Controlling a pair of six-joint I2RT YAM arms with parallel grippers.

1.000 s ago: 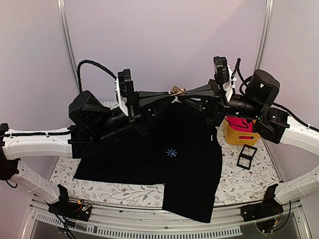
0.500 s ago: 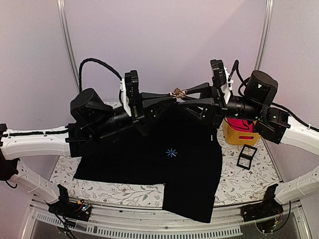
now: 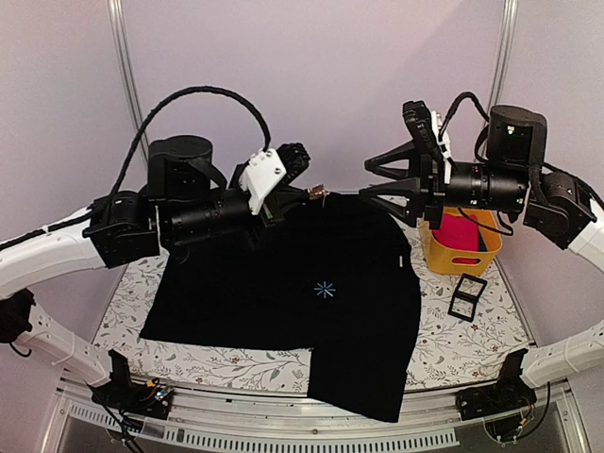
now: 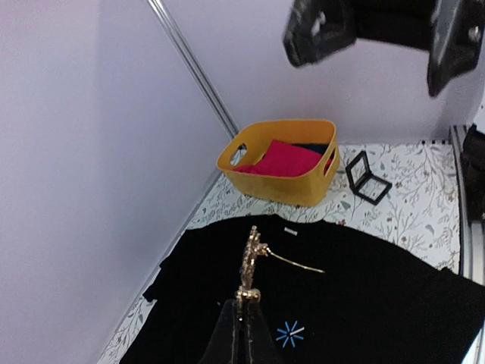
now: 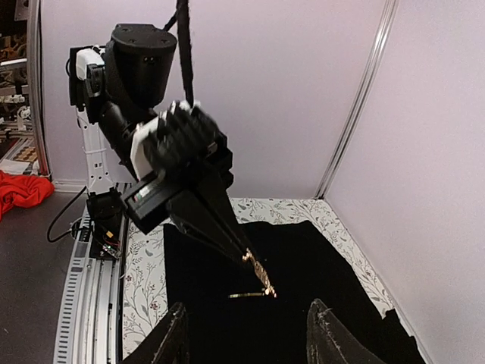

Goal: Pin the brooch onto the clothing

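Brooch (image 4: 249,262) is in the air, clamped in my left gripper (image 4: 242,302), above the black shirt (image 3: 311,302).

I see the left jaws pressed together on the lower end of the brooch, and its thin pin stands out to one side. The black shirt lies flat on the floral table (image 3: 453,349), under it. My right gripper (image 3: 368,178) faces the brooch with jaws apart and holds nothing, near the yellow basket (image 3: 460,255).
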